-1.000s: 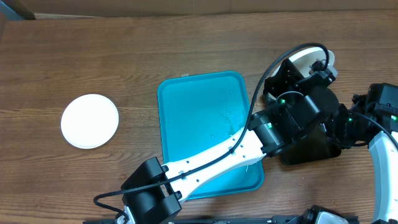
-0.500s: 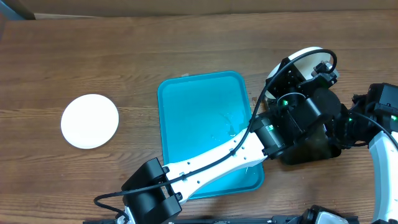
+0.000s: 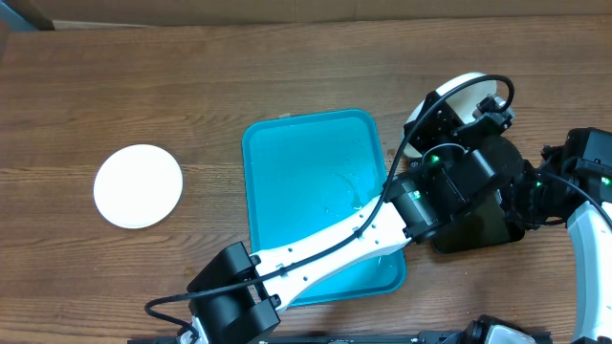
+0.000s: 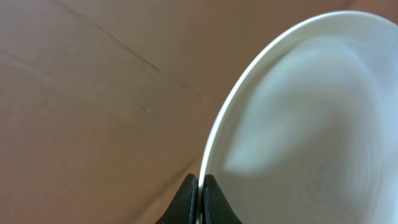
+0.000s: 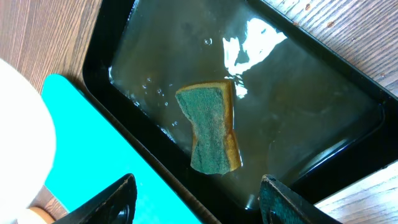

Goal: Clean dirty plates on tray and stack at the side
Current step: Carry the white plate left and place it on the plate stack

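Left gripper (image 4: 200,193) pinches the rim of a plate (image 4: 311,124) toward the far right corner of the table (image 3: 287,67). Right gripper (image 5: 198,196), spread, hangs over the sponge (image 5: 211,127) in the black tray (image 5: 311,106).

overhead straight down over the table (image 3: 191,86) — wrist views close: left at a plate (image 4: 311,124), right over black tray (image 5: 311,112)

Robotics lab bench: cabled arms (image 3: 335,234) over a wood-grain table (image 3: 191,86) with a blue tray (image 3: 296,172).

White-shelled left arm (image 3: 330,244), black joint housings (image 3: 229,291), looping black cable (image 3: 386,177), small green lights (image 3: 430,153).
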You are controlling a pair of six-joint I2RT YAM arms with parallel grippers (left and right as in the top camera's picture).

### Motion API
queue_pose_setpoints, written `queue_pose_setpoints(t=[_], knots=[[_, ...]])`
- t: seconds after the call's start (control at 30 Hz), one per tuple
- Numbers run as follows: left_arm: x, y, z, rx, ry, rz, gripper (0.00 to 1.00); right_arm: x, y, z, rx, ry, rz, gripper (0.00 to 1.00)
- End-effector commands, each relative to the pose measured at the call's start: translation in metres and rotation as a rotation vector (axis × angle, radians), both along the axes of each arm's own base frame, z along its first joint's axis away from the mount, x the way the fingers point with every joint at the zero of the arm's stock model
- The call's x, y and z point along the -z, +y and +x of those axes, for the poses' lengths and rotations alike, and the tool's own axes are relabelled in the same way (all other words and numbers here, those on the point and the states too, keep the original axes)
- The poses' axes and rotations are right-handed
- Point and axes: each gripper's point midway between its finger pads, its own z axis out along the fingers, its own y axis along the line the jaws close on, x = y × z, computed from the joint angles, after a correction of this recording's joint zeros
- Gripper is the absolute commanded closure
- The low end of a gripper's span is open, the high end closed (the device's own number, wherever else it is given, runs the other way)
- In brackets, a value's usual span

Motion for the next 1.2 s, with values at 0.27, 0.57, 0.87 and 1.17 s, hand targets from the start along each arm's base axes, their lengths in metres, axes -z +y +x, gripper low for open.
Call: queue_pose_setpoints(t=[0.27, 0.57, 0.87, 1.17], knots=[[0.006, 0.003, 0.005, 0.012, 0.072, -0.120, 0.96, -0.008, -0.002, 0.001, -0.002, -0.015, -0.013, 0.36], [-0.022, 0.095, 0.002, -0.193, 0.215, -0.479, 0.96, -0.008, -0.002, -0.001, -0.017, -0.012, -0.016, 0.36], [0.017, 0.290, -0.011, -0.598, 0.745, -0.856, 0.95, -0.008, -0.002, 0.000, -0.019, -0.014, -0.018, 0.36], [0.090, 0.485, -0.046, -1.057, 0.863, -1.172, 0.95, -0.008, -0.002, 0.001, -0.018, -0.018, -0.019, 0.36]])
